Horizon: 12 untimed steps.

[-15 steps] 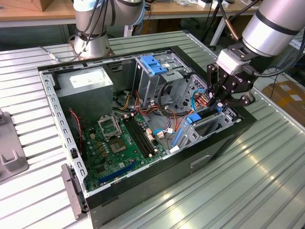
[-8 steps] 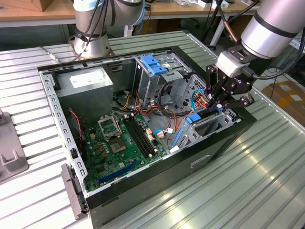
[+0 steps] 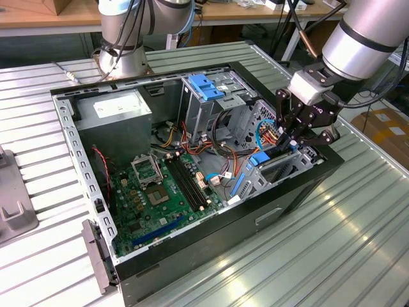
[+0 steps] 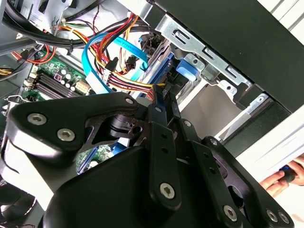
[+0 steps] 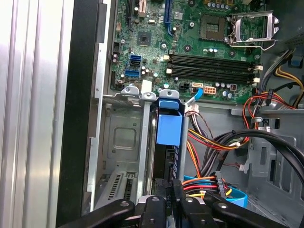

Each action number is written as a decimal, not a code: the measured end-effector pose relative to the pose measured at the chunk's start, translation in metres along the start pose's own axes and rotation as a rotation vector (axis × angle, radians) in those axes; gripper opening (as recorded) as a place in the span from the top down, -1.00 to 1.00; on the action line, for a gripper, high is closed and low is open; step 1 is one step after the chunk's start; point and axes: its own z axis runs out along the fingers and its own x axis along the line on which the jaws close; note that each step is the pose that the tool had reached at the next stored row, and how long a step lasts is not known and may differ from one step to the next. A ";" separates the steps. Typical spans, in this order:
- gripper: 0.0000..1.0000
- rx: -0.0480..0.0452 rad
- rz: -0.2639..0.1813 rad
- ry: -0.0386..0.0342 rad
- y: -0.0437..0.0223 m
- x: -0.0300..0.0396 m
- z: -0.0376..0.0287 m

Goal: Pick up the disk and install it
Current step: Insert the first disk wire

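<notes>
Blue-railed disk (image 5: 169,128) sits edgewise in the corner drive bay (image 5: 121,142) of the computer case (image 3: 211,236), the gripper (image 5: 171,185) clamped on it. Any tilt could jam it there, or snag nearby cables (image 5: 209,142)

Smooth blue plastic on disk (image 5: 169,128)

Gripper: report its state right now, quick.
Gripper: closed on the flat dark rectangular disk with bright blue plastic side rails, which stands on edge in the grey metal drive bay.
</notes>
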 end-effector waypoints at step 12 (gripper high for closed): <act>0.65 0.0010 0.018 -0.0004 0.0002 -0.0002 -0.0028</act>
